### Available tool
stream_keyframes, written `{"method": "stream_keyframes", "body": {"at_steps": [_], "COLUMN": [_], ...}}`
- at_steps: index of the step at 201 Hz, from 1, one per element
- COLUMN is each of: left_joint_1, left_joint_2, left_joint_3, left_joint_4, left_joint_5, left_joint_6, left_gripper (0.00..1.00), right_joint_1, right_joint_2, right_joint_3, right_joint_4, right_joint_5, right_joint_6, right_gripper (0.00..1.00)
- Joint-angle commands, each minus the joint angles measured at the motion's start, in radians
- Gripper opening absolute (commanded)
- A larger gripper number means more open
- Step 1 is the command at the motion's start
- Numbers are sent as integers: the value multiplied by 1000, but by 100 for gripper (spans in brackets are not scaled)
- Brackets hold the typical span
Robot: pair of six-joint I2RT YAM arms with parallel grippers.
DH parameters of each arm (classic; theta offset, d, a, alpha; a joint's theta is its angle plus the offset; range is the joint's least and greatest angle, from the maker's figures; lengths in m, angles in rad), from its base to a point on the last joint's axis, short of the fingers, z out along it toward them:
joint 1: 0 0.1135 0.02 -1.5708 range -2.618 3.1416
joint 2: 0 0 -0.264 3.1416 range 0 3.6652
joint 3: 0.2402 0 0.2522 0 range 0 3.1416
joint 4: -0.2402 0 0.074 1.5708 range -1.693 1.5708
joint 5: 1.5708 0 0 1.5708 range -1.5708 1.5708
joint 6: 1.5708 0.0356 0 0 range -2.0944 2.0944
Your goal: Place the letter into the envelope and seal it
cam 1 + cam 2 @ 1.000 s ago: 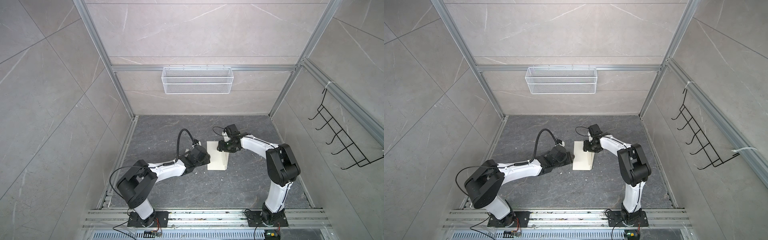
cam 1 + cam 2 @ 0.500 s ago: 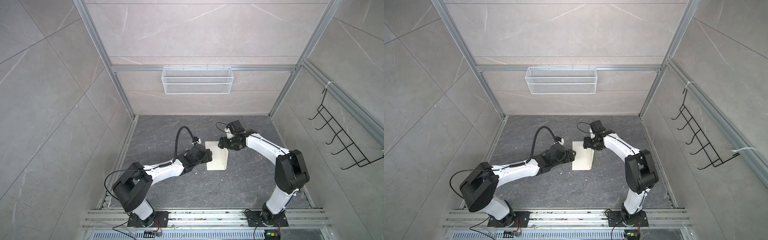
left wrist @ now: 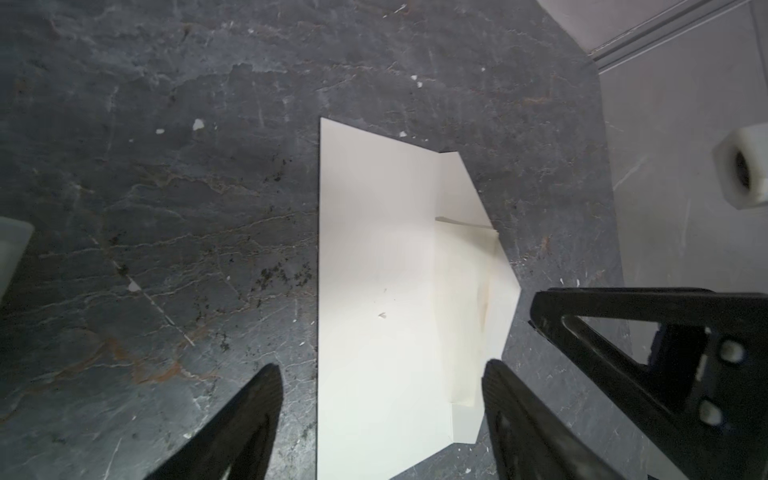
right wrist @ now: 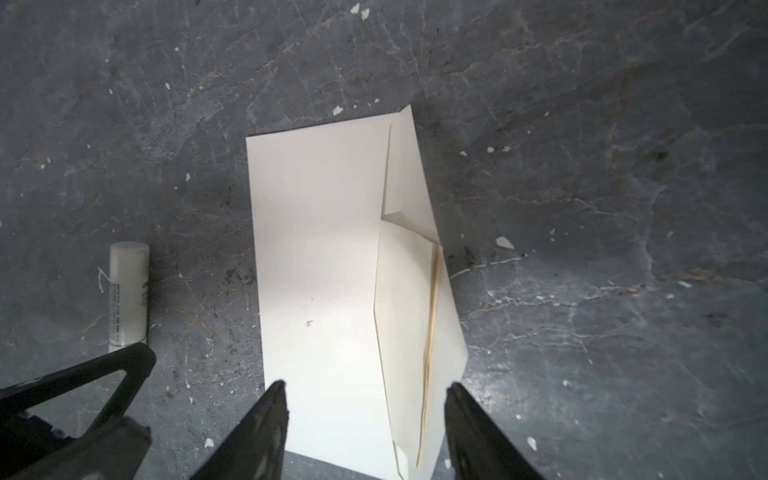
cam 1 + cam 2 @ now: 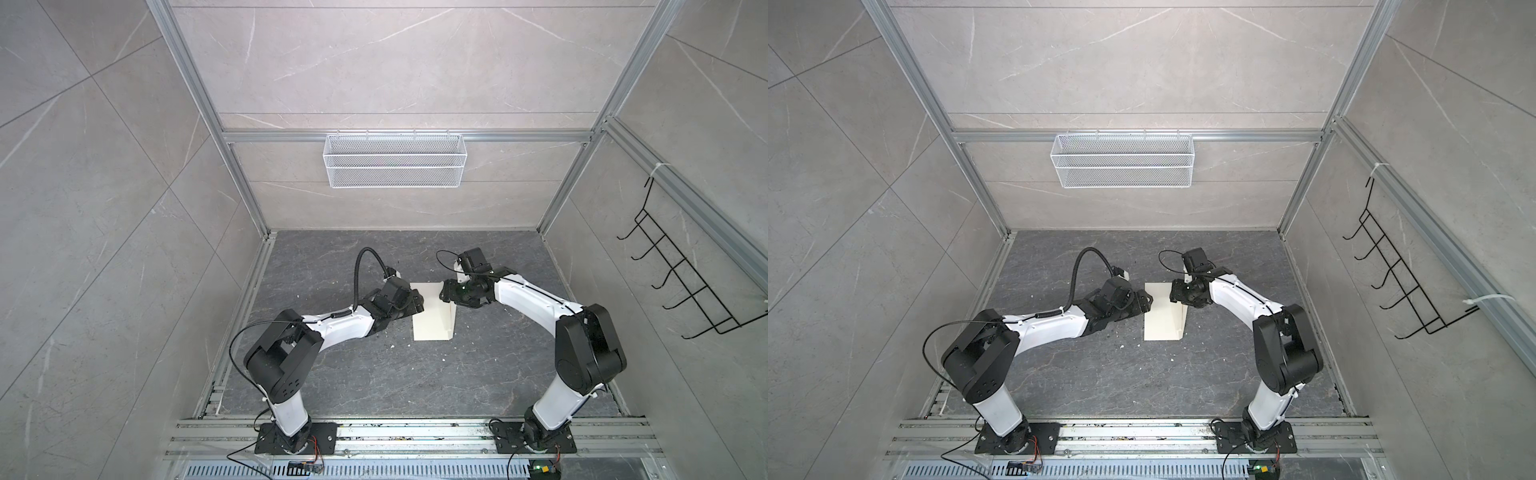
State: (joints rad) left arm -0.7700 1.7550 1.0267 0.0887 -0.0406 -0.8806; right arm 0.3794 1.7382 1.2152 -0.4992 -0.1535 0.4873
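Top views both show a dark grey stone table. At left, the left pincer is released and empty over the left edge of a long cream-white paper envelope lying flat. A tan paper letter sits inside, its edge showing under the half-raised flap. At right, the right pincer, also released, hovers by that flap, probably to press it shut.

Glue stick, wire basket

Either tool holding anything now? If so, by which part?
Nothing is held. The left tool and right tool are both open at the envelope, and neither grips any part of it.
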Motion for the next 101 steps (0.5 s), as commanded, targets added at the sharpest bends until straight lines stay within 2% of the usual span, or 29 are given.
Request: {"method": "stream_keyframes", "body": {"at_steps": [1,52,73,101], "left_joint_1": [11,27,35,36], "left_joint_2": [39,112,137,174], "left_joint_3": [49,80,100,125], "left_joint_4": [-9,-15,-27,-33], "left_joint_5": [61,99,106,120], "left_joint_6": [-22,-38,-38,-38], "left_gripper": [70,66,60,46], "right_joint_1": [6,6,5,6], "right_joint_2": [41,103,122,136], "right_joint_3": [-12,-8,-9,-9], "right_joint_4": [20,36,44,47], "right_joint_5": [32,34,29,29], "right_joint_6": [32,41,42,43], "right_gripper": [61,58,55,54]}}
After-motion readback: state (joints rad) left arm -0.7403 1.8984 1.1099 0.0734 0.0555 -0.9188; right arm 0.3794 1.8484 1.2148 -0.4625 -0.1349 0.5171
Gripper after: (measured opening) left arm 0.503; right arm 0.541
